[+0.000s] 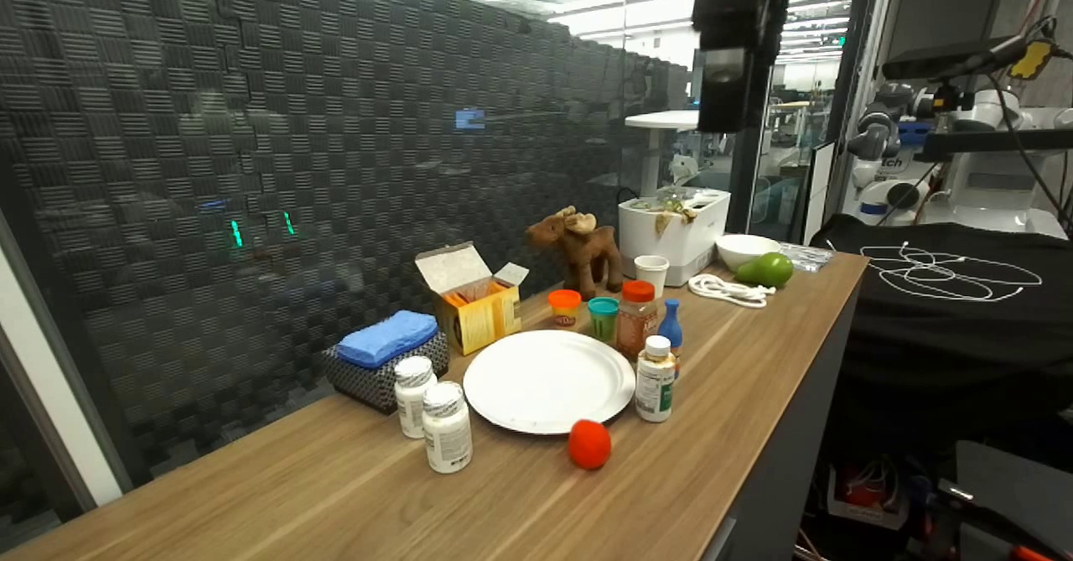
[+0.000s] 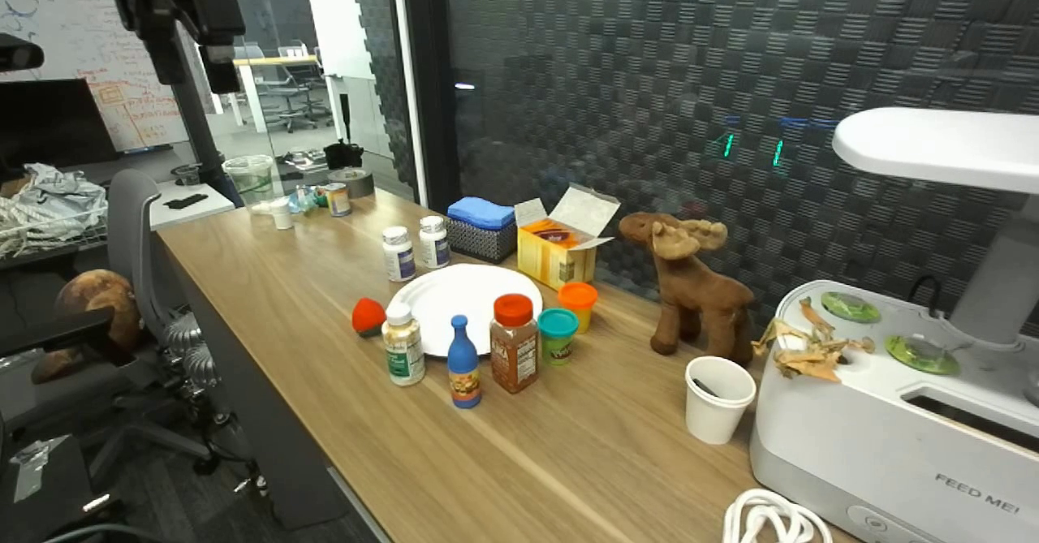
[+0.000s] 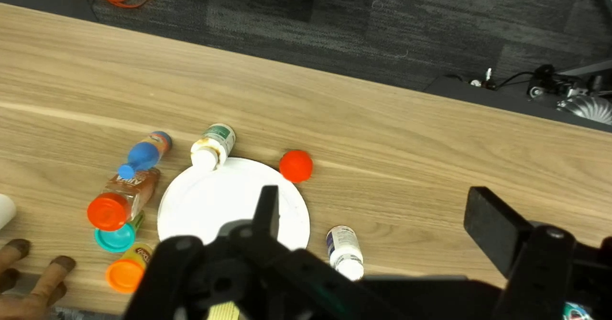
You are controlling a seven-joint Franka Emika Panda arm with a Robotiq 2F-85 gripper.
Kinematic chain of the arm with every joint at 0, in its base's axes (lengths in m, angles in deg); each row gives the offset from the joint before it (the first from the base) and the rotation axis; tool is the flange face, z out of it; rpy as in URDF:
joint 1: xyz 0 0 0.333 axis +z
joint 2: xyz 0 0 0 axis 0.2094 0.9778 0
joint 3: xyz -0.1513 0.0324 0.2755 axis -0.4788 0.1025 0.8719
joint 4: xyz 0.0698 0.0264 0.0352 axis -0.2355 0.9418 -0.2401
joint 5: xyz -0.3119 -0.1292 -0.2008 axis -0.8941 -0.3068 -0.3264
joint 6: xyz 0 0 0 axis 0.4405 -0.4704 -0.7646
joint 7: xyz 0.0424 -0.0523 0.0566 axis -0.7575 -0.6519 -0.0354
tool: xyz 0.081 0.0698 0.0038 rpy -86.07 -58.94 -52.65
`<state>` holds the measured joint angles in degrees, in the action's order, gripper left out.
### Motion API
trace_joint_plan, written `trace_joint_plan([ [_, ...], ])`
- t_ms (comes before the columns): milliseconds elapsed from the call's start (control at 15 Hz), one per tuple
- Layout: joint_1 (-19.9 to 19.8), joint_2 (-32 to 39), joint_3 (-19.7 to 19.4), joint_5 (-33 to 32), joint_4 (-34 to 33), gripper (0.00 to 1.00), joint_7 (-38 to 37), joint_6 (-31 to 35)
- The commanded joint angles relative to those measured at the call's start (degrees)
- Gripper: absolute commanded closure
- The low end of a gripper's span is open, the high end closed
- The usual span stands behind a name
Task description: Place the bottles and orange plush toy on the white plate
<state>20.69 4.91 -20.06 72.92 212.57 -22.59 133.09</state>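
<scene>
1. Orange plush toy (image 1: 590, 444) sits on the counter (image 1: 335, 494) just beside the white plate (image 1: 545, 381); can't tell if they touch. My guess is it's out on the open side for an easy grab from above. Roundish lump, so barely any long axis, and no front I can make out.
2. Plate lies flat in the middle of the bunch, probably so every drop-off is a short hop. No task item on it yet.
3. Green-labelled bottle (image 1: 655, 385) and two white bottles (image 1: 436, 423) stand at different sides of the plate, caps up, long axes vertical. Looks handy for a side-on pinch, though I'd worry about tipping.
4. Gripper (image 3: 375, 215) hangs well above it all, fingers spread wide, pinching nothing. Probably up there for room to line up.
5. Yellow carton (image 1: 482, 322) and brown moose (image 1: 583, 251) are farther back, likely just clutter.
</scene>
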Motion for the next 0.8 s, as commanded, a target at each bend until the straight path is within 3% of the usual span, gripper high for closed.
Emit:
trace_joint_plan([
  [0,-0.99,10.22,2.91,-3.68,-6.07,0.0,-6.02,4.03],
  [400,0.17,25.63,5.73,-17.5,-12.98,0.0,-24.66,14.55],
  [733,3.86,36.96,2.92,-26.61,-21.53,0.0,-33.28,18.95],
])
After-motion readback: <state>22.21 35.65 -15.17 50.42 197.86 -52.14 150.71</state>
